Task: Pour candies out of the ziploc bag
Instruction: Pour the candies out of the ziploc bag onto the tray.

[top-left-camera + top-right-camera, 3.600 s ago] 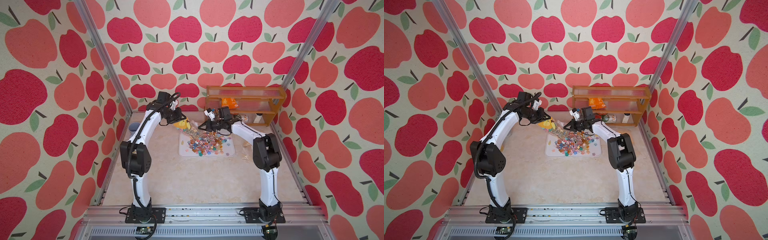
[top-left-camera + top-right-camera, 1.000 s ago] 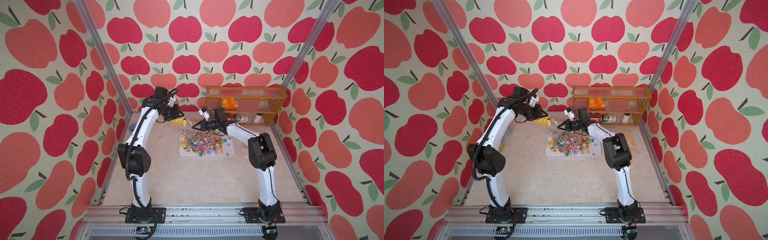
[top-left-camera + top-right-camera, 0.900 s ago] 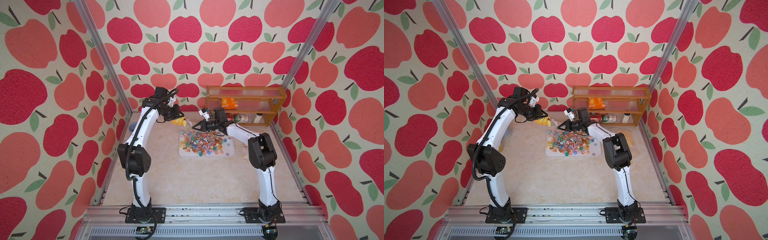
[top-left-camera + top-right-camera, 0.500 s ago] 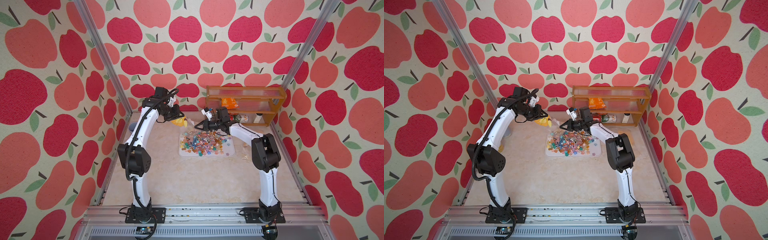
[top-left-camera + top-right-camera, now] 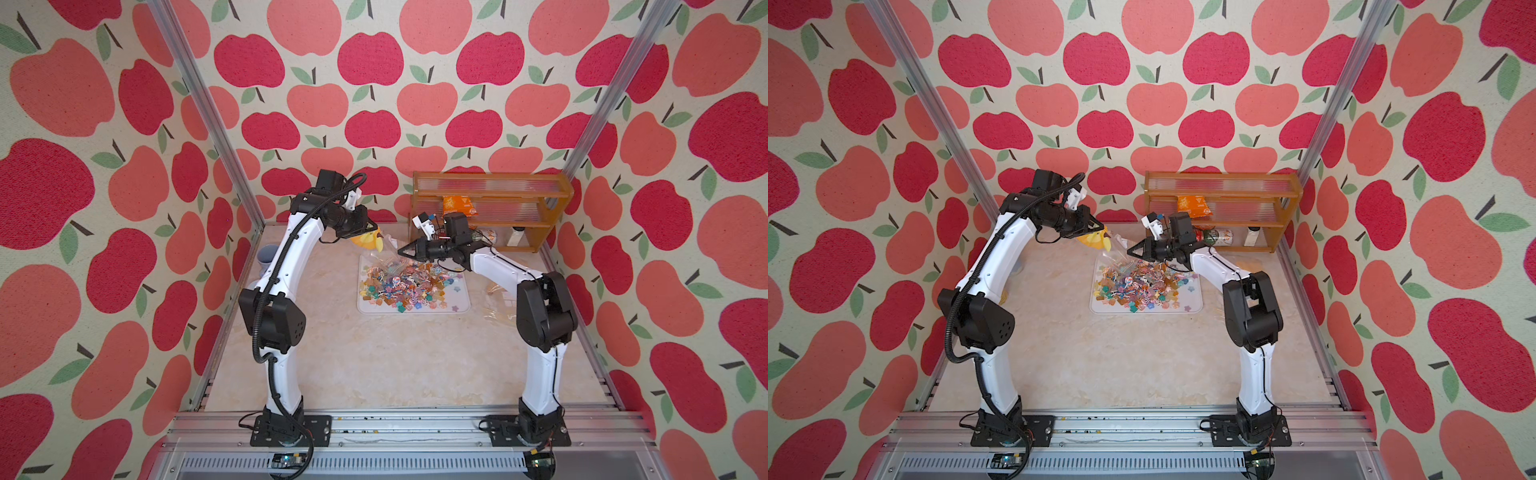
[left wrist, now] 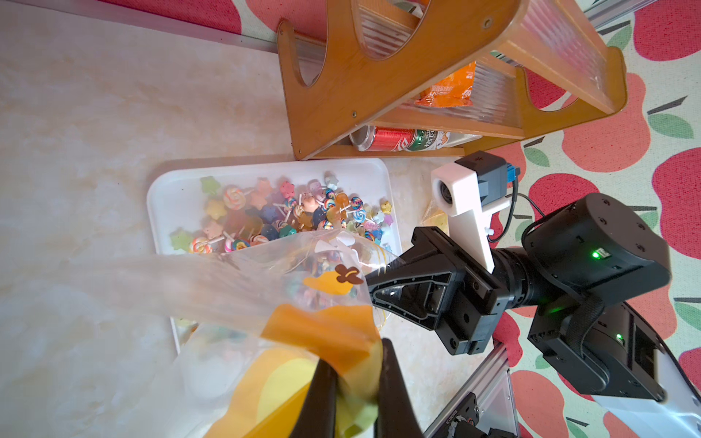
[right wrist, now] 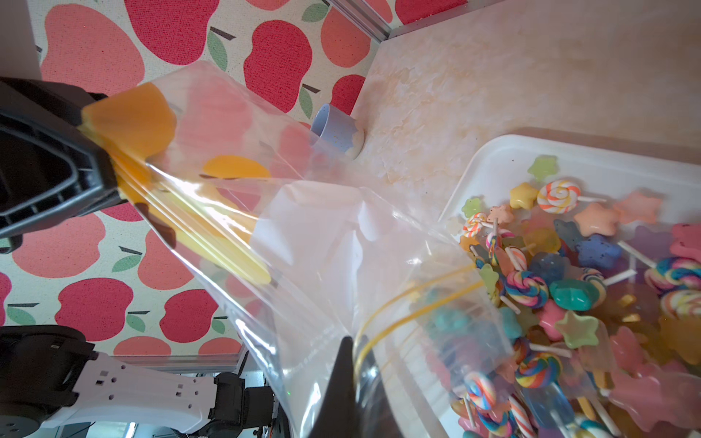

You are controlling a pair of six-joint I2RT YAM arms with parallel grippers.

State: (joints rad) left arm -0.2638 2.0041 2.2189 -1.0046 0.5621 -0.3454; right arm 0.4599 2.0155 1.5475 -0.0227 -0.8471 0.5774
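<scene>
Your left arm [image 5: 286,257] arches up at centre-left of the top view, and your left gripper [image 5: 371,229] is pinched tight on the ziploc bag [image 5: 388,244]. Your right arm [image 5: 500,266] extends in from centre-right. Your right gripper [image 5: 401,250] is clamped on the same bag, and the two grippers' tips face each other, near.

Both top views: you get bright, even, diffuse light. Tabletop [image 5: 374,361] pale, shadows soft and faint. Focus sharp across scene, wall pattern slightly grainy.

Left wrist view: ziploc bag [image 6: 242,280] close to lens, smeared and out of focus; candies [image 6: 288,212] beyond it crisp.

Right wrist view: white glare patches on bag film, candies behind film hazy, uncovered ones sharp.

Left gripper [image 6: 354,356] and right gripper [image 7: 351,349] read as dark, soft-edged silhouettes for you.
</scene>
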